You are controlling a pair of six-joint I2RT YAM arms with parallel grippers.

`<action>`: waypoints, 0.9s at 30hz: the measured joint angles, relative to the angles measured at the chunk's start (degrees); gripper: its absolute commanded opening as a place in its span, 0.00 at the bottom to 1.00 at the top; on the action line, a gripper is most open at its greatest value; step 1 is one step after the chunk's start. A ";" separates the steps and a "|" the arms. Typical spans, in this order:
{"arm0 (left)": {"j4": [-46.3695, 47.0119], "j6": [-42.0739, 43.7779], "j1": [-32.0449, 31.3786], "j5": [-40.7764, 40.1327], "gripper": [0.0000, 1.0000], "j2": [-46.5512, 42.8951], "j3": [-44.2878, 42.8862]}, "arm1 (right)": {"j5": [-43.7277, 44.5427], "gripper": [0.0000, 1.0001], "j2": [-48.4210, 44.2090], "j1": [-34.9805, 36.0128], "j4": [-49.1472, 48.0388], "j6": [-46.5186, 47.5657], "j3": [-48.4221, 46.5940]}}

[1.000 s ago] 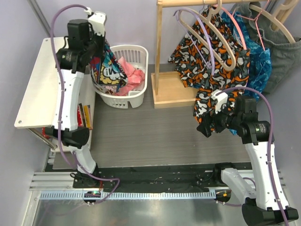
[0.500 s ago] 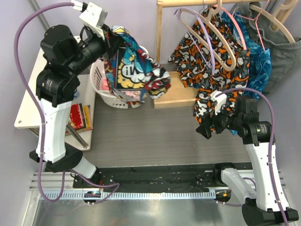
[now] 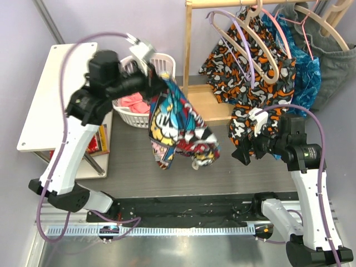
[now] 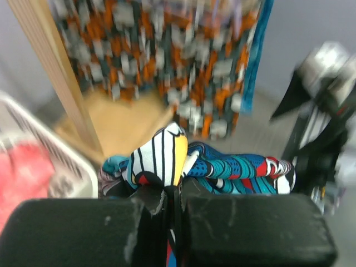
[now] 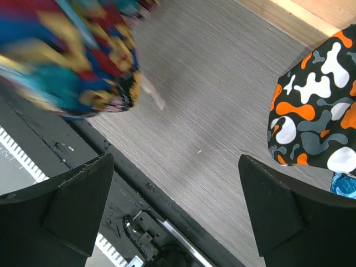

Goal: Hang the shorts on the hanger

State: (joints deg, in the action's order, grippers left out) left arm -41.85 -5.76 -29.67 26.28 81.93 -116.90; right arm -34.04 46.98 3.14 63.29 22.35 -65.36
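Note:
The comic-print shorts (image 3: 175, 130) hang from my left gripper (image 3: 158, 83) above the middle of the grey table. In the left wrist view the gripper (image 4: 172, 194) is shut on a bunched fold of the shorts (image 4: 222, 167). The beige wooden hanger (image 3: 269, 71) hangs on the rail at the back right, in front of the blotch-patterned garment (image 3: 239, 72). My right gripper (image 3: 245, 150) is open and empty, right of the shorts and below the hanger. In the right wrist view the open gripper (image 5: 178, 206) is over bare table, with the blurred shorts (image 5: 72, 61) at upper left.
A white basket (image 3: 167, 58) with a pink cloth (image 3: 130, 103) stands at the back left. The wooden rack post (image 3: 187, 55) and its base (image 3: 203, 105) stand behind the shorts. A white side table (image 3: 44, 94) is on the left. Lilac and pink hangers and a blue garment (image 3: 303, 67) share the rail.
My left arm has swung the shorts from the basket rightward and nearer, out over the middle of the table. The right arm has not moved.

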 measured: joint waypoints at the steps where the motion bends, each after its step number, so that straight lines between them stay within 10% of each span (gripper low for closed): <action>1: -1.25 1.60 0.00 0.74 0.00 -0.63 4.76 | 0.02 1.00 -0.13 0.00 0.22 0.04 0.00; 11: -18.62 18.56 9.84 -0.22 0.00 -1.22 36.63 | 1.62 1.00 -1.05 0.00 3.50 4.92 0.02; 18: -22.12 29.27 11.13 -7.56 0.68 -2.27 35.08 | 3.50 1.00 -1.14 0.00 4.63 8.48 0.02; 27: -20.63 37.99 -25.79 -14.36 0.80 -5.90 33.40 | 5.44 1.00 -1.22 0.00 5.81 9.29 0.02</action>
State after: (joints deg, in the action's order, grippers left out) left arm -62.48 32.23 -55.46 11.92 76.03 -83.50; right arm -28.60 45.76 3.14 69.10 31.64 -65.34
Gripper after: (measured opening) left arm 0.792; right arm 0.996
